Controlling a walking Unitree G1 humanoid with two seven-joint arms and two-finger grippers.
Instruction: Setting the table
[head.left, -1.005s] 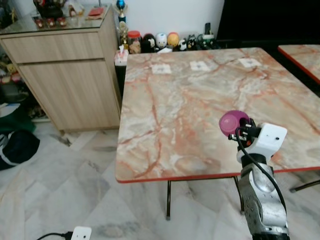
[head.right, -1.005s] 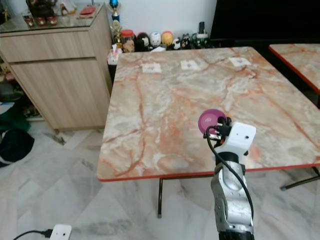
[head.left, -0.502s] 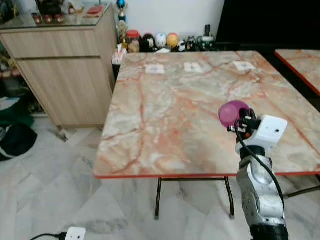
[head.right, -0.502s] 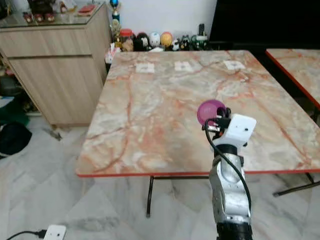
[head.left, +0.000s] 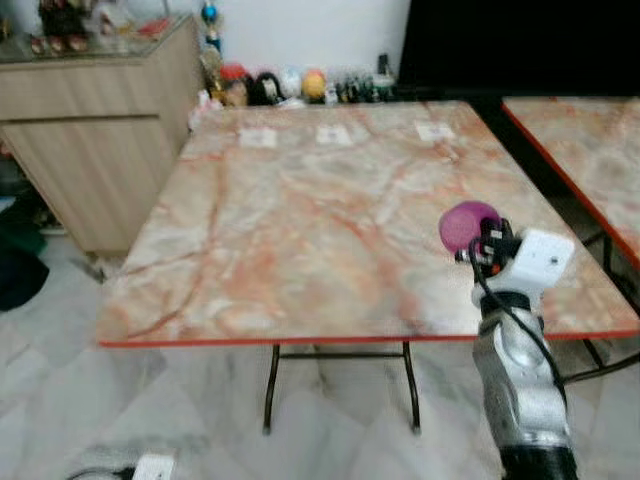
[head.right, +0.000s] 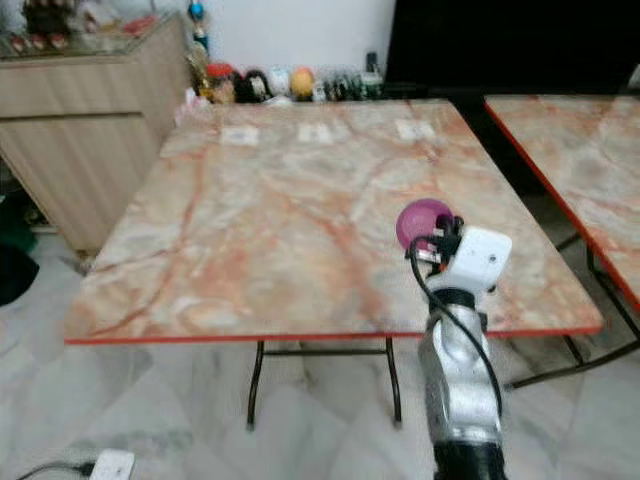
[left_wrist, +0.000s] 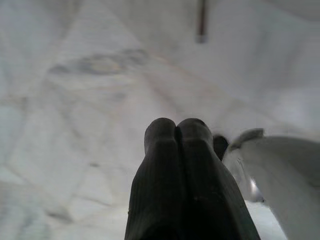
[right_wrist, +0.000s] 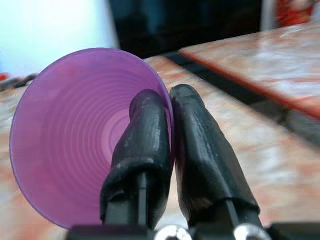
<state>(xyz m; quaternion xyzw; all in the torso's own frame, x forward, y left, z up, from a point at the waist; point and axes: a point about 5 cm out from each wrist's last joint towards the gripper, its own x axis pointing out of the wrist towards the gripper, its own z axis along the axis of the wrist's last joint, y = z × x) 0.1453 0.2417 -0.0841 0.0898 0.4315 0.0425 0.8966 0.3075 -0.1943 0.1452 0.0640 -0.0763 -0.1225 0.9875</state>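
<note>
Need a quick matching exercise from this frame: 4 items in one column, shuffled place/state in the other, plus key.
Items
1. purple bowl
2. left gripper
3. wooden cabinet
4. second marble table

Places/states
A. fingers shut, over the pale floor
B. to the robot's right of the near marble table
C. pinched at its rim by the right gripper
D. beyond the near table's far left corner, against the wall

Pairs: 1-C, 2-A, 3-D, 4-B
</note>
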